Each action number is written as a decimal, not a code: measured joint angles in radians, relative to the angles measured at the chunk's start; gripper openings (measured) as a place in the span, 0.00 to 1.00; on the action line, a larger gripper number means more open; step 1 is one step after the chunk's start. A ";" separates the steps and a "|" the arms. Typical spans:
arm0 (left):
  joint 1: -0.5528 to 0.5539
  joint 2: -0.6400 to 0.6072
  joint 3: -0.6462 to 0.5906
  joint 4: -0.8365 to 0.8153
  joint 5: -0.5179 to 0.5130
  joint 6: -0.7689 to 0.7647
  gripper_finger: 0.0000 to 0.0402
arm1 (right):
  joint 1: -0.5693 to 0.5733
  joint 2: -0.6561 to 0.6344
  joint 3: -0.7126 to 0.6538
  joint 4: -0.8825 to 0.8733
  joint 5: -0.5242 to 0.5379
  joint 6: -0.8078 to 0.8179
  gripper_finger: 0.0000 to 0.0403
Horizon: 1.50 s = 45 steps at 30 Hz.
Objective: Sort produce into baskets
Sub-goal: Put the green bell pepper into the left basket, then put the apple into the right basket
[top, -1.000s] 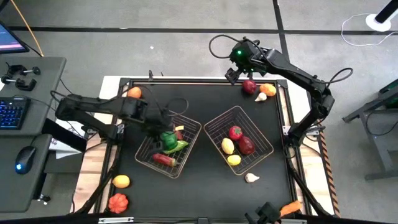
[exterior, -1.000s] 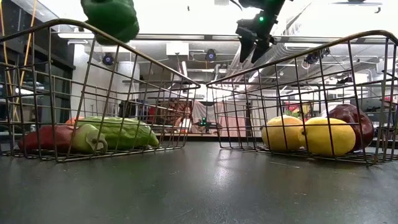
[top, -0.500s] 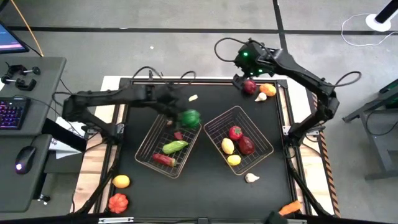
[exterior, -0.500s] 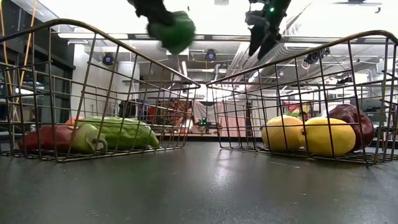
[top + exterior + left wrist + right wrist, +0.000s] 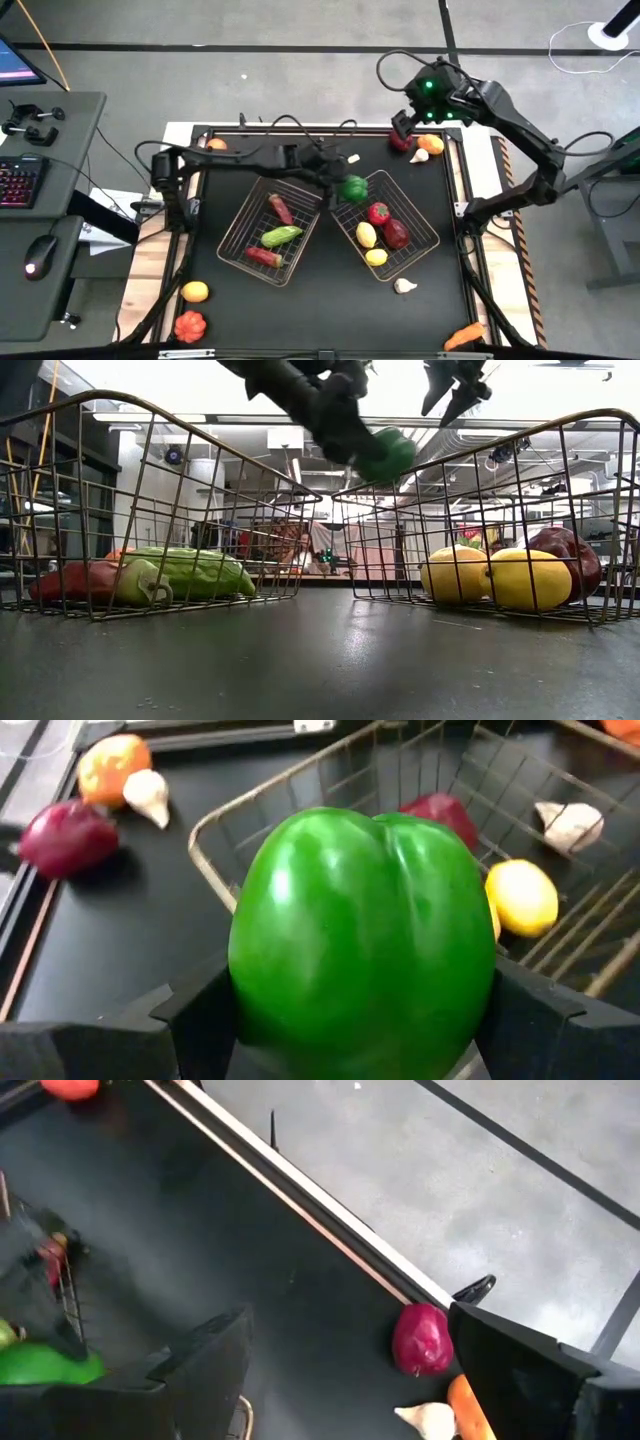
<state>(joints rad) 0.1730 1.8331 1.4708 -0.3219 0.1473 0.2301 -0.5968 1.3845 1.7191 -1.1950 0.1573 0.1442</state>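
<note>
On a black desk (image 5: 330, 300), two wire baskets sit side by side, both turned cornerwise. The left basket (image 5: 243, 252) holds three pieces: a red pepper (image 5: 281, 209) lying aslant, a long green vegetable (image 5: 281, 236) stretched slantwise across the middle, and a red chili (image 5: 263, 257) near the lower corner. The right basket (image 5: 425, 245) holds four: a red tomato (image 5: 378, 213), a dark red fruit (image 5: 397, 234) and two lemons (image 5: 367, 235). The left claw (image 5: 345, 186) grips a green bell pepper (image 5: 354, 187) above the right basket's upper-left edge; in the left wrist view its rounded end faces the camera. The right claw (image 5: 404, 124) hangs open over the desk's far edge, just above a red onion (image 5: 400, 141), beside a garlic bulb (image 5: 420, 155) and an orange fruit (image 5: 432, 143). Loose on the desk: two orange pieces at the lower left, another garlic bulb (image 5: 405, 286) and a carrot (image 5: 465, 336).
</note>
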 joint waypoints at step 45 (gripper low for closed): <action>0.074 -0.096 0.139 -0.279 0.076 -0.133 0.99 | -0.069 0.066 0.000 -0.088 0.107 0.141 0.82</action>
<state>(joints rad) 0.2469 1.7373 1.6093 -0.6008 0.2238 0.0976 -0.6656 1.4503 1.7191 -1.2826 0.2641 0.2851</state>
